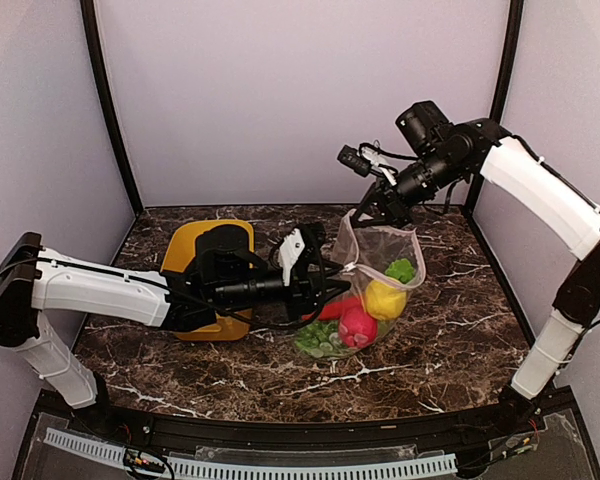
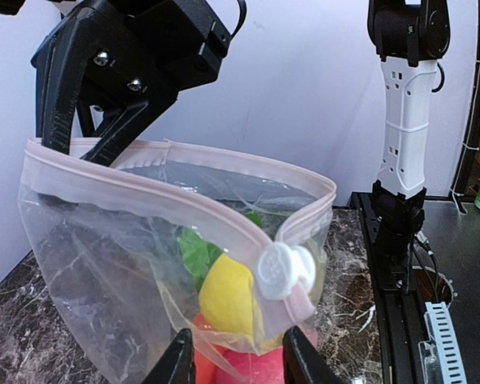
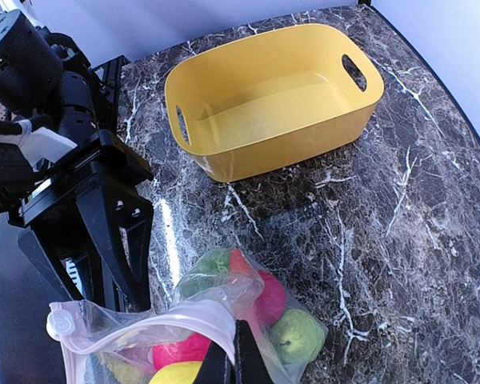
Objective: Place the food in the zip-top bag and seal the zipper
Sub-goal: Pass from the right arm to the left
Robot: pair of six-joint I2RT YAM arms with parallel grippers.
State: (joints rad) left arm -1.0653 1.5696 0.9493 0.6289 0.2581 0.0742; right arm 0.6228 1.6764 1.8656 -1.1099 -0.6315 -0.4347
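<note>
Hoisted: bag (image 1: 380,250), rim clamped in right pincer (image 1: 366,214), food (image 1: 384,298) pooled inside | left pincer (image 2: 236,364) apart at zipper (image 2: 144,189) end, likely to seal

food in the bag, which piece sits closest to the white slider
The yellow lemon: it lies just behind the slider. The green leafy piece sits further left, and the pink-red pieces lie lower.

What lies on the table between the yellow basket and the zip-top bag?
Nothing: the right wrist view shows only bare marble table between the yellow basket and the zip-top bag.
</note>
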